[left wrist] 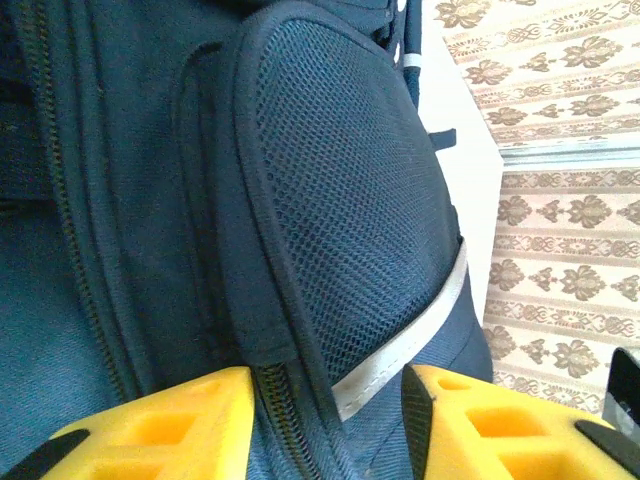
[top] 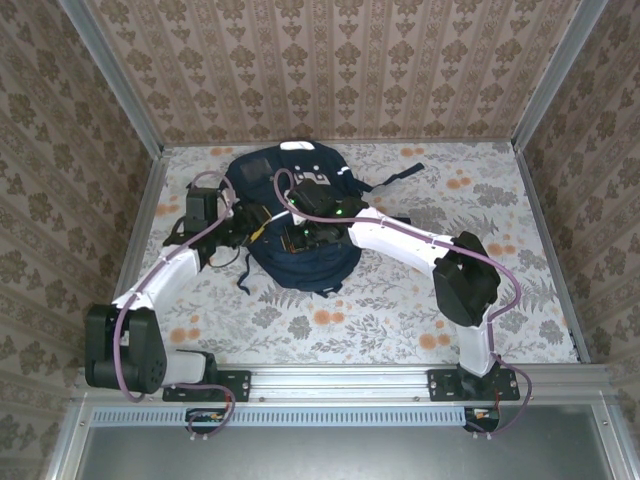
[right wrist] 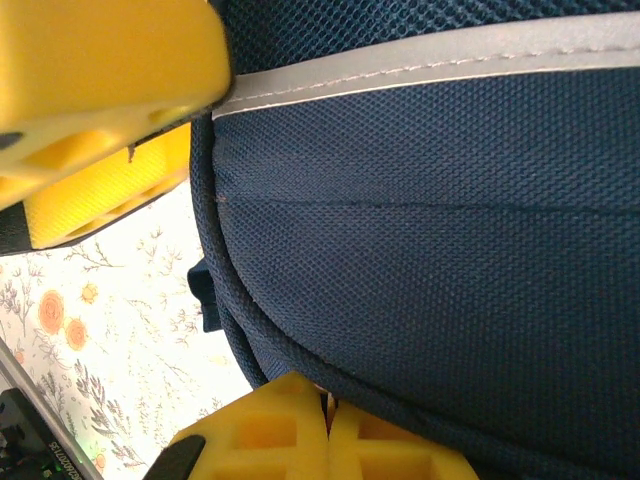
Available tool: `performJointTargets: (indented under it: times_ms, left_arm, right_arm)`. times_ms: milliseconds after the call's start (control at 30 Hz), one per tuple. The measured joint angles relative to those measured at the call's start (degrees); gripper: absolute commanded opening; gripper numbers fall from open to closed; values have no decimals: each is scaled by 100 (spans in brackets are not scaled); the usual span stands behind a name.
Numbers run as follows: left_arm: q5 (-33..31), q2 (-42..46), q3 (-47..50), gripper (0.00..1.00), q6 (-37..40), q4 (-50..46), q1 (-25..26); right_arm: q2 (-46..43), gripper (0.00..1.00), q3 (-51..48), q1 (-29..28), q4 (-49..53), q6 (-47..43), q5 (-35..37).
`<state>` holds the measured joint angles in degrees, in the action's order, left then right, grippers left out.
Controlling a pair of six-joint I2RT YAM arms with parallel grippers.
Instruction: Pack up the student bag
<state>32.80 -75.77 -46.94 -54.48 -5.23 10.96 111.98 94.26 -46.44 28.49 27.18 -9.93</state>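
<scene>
Judging from the large navy-blue fabric backpack point(top: 310, 268) lying mid-way on the flowered counter point(top: 480, 200), the left end effector point(left wrist: 328, 400), jaws apart astride the dark zipper point(left wrist: 283, 410), should close squarely on it while the right end effector point(right wrist: 327, 430), jaws together at the piped edge point(right wrist: 222, 300), steadies the fabric.

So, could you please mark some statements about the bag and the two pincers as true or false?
1. The student bag lies on the flowered table. True.
2. The right pincer is wide open. False: its fingers are pressed together at the bag's edge.
3. The left pincer has its fingers apart, with the bag's zipper between them. True.
4. The bag is red. False: it is navy blue with a pale stripe.
</scene>
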Motion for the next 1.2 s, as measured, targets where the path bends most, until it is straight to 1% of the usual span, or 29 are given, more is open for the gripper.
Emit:
performJointTargets:
  times_ms: [67,167,300,467,600,733,867,1000,1100,1200]
  left_arm:
    - [0,-98,0,34,-57,57,31]
    - [-2,-201,-2,22,-120,79,33]
    - [-68,-203,-9,1,-122,57,33]
    - [-173,-205,-22,0,-37,9,120]
    - [-118,-214,-57,0,33,-83,199]
    - [-68,-221,-105,0,98,-190,214]
    - [-101,-232,-127,0,199,-258,208]
    - [-125,-299,-168,0,267,-278,175]
    - [-120,-398,-269,0,361,-317,129]
    - [-107,-577,-507,0,555,-518,70]
  right_arm:
    - [0,0,0,0,-2,0,0]
    - [0,0,-2,0,2,2,9]
    - [-7,0,-42,-2,26,2,177]
    - [-315,0,-560,-74,-4,33,804]
    - [-713,0,-1051,-79,-96,129,1399]
    - [-850,0,-1274,13,-133,227,1696]
    - [-855,0,-1340,334,-44,334,1847]
    - [-931,0,-1416,673,22,369,1851]
    - [-984,0,-1429,815,37,389,1810]
    - [-1001,0,-1429,833,35,361,1639]
